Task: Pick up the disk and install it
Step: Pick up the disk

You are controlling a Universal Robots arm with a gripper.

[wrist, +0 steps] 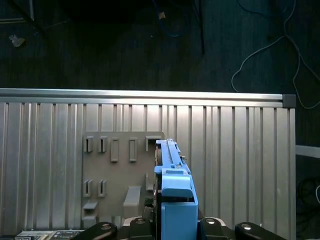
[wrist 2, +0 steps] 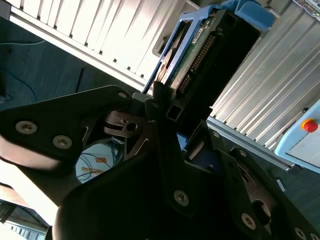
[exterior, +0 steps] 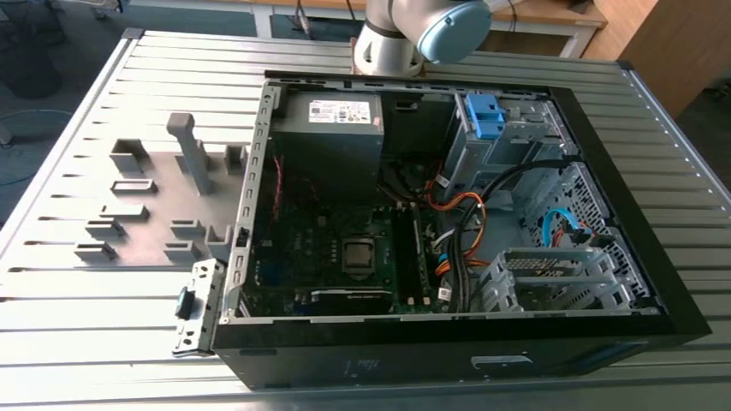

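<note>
The end effector (wrist 2: 164, 107) is clamped shut on the disk (wrist: 176, 192), holding it edge-on in its blue carrier, up off the ribbed bench (wrist: 240, 165). The disk's long axis runs straight out from the end effector, with its free end pointing away. In the first wrist view the disk hangs over one edge of the grey fixture plate (wrist: 117, 170). The open computer case (exterior: 457, 214) lies just beside that plate.

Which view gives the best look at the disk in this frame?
The second wrist view: the disk shows its circuit board, connector row and blue carrier frame at an angle. The first wrist view sees the disk edge-on, mostly blue carrier, against the ribbed table. The exterior view takes in the open computer case.
</note>
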